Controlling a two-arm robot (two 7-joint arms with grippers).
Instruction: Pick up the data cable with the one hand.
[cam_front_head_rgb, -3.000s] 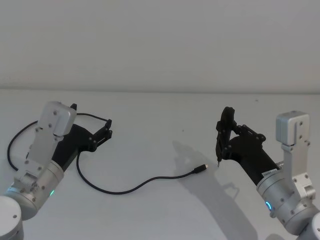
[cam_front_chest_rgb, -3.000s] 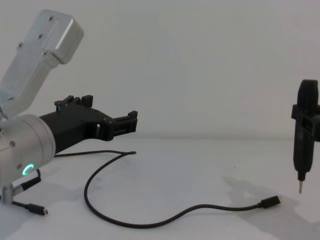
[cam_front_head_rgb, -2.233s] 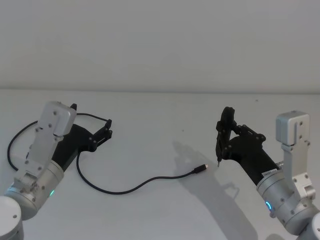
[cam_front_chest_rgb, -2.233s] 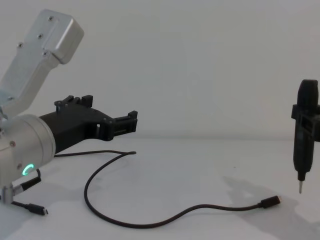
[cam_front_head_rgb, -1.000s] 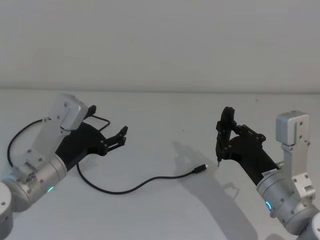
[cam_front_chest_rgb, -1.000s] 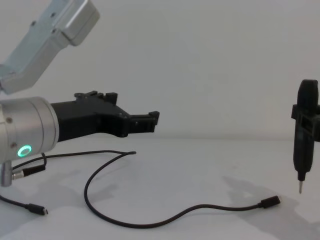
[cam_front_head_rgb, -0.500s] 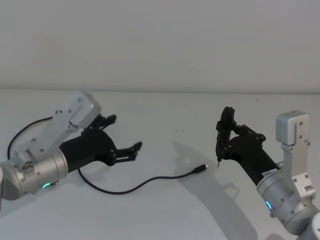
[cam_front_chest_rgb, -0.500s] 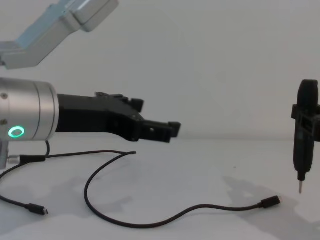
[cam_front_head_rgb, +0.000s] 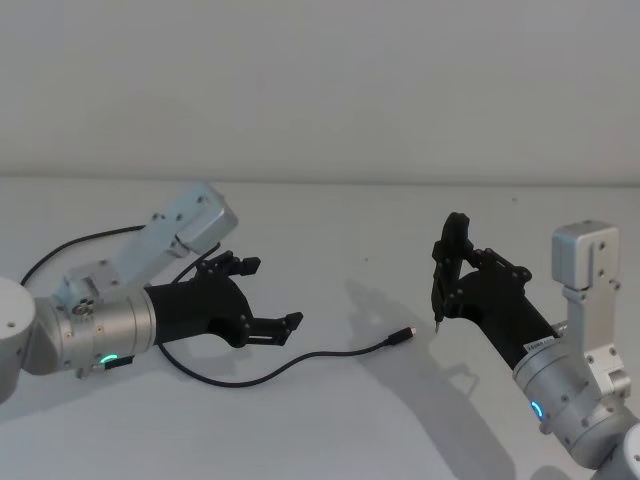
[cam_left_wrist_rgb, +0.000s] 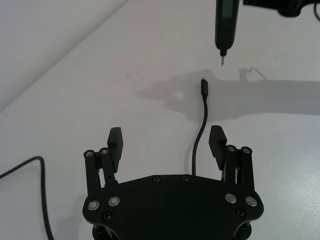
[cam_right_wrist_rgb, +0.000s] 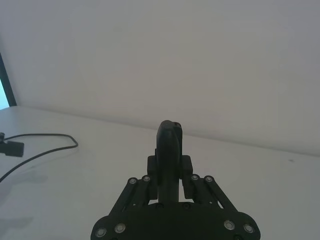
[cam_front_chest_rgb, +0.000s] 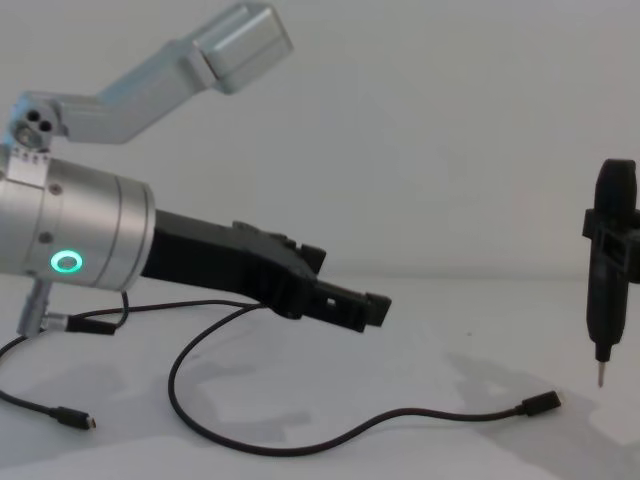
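Left gripper (cam_front_head_rgb: 272, 292) has swung from left edge toward centre, jaws wide and empty, above the data cable (cam_front_head_rgb: 340, 352) lying slack across lower centre. Judged light, limp, thin: pinch squarely just behind the plug (cam_front_head_rgb: 405, 334). Right gripper (cam_front_head_rgb: 455, 285), parked at right, clamps a slim tool (cam_front_chest_rgb: 610, 270).

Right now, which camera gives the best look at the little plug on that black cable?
The left wrist view: the plug lies straight ahead of the open left gripper, plain against the table. The head view shows it small, near the black tool held by the right gripper; the chest view, side-on.
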